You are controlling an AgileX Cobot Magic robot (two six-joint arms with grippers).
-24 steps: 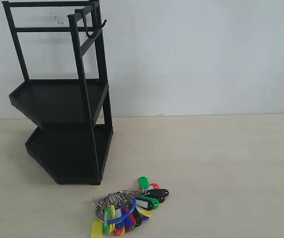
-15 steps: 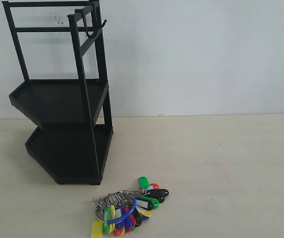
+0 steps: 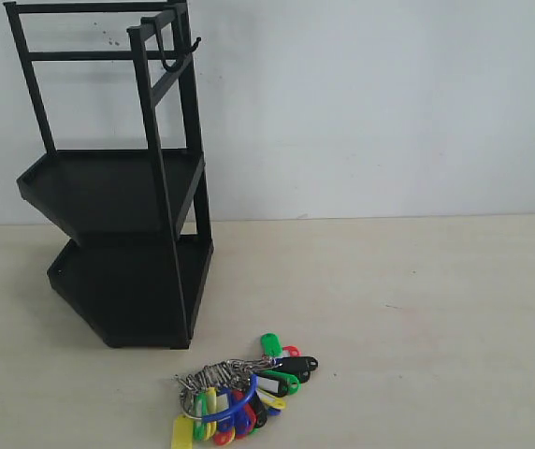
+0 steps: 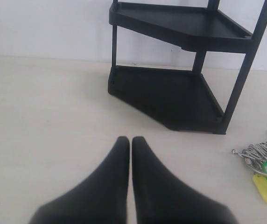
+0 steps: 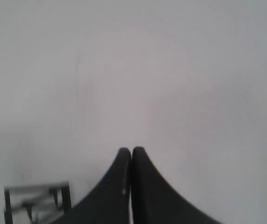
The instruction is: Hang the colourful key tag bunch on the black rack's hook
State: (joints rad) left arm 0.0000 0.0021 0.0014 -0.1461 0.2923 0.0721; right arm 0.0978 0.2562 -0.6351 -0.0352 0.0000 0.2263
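Note:
The colourful key tag bunch [image 3: 242, 391] lies flat on the pale table in front of the black rack [image 3: 118, 187], its blue loop curving over the tags. The hook [image 3: 181, 53] juts from the rack's top rail with nothing on it. Neither arm shows in the exterior view. In the left wrist view my left gripper [image 4: 129, 141] is shut and empty above bare table, with the rack [image 4: 180, 65] ahead and the key tag bunch [image 4: 264, 163] off to one side. My right gripper [image 5: 130, 152] is shut and empty, facing the white wall.
A white wall stands behind the table [image 3: 417, 318]. The rack's two angular trays hold nothing. A blurred bit of the rack's top rails [image 5: 35, 203] shows in a corner of the right wrist view.

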